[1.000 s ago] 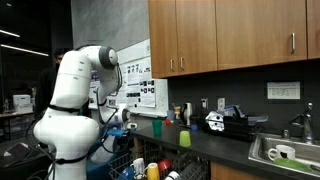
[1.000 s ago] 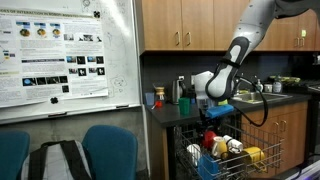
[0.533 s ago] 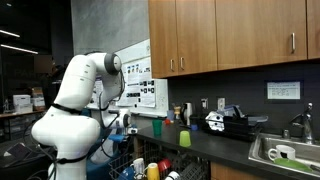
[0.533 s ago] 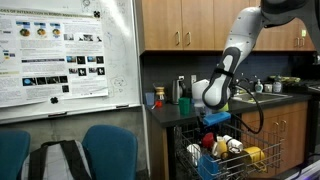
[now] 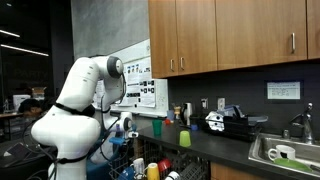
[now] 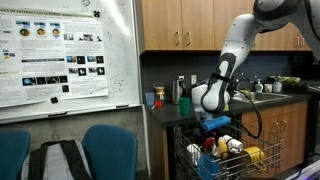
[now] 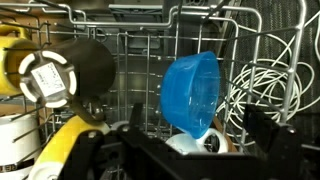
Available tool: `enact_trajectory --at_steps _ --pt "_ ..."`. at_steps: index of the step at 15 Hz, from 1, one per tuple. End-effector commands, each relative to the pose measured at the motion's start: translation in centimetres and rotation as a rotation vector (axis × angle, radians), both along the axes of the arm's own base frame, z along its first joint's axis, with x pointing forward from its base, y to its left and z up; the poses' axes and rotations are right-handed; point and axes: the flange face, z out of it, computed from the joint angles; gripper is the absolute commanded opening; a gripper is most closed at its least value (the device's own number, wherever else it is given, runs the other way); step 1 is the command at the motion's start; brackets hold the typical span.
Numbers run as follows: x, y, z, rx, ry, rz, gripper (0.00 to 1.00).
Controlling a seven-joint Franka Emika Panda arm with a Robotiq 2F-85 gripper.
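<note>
The translucent blue plastic bowl stands on its edge among the tines of the grey wire dish rack, roughly in the middle of the wrist view, its hollow side turned to the right. The tool hangs just over the rack with its jaws spread as wide as they go and nothing between them. Its dark fingers frame the lower edge of the wrist view on either side of the bowl, and whether they touch it cannot be made out.

Right below the bowl lies a small white rounded piece, partly hidden by the tool. To the bowl's left in the wrist view a dark brown cup with a white printed label on its base lies on its side, and under it a yellow plastic piece shows. On the bowl's other side, a bundle of white cables loops past the rack's wire wall.

In an exterior view the rack stands low in front of the dark counter, filled with coloured dishes. A green cup stands on the counter below wooden wall cabinets, with a steel sink further along. Off to the side hang a whiteboard with a poster, with blue chairs beneath.
</note>
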Motion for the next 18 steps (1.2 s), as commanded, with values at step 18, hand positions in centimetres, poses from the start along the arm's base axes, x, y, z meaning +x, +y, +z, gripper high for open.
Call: enact_trajectory --at_steps 18 --pt "0.0 -2.3 -3.1 0.010 0.028 -0.073 1.00"
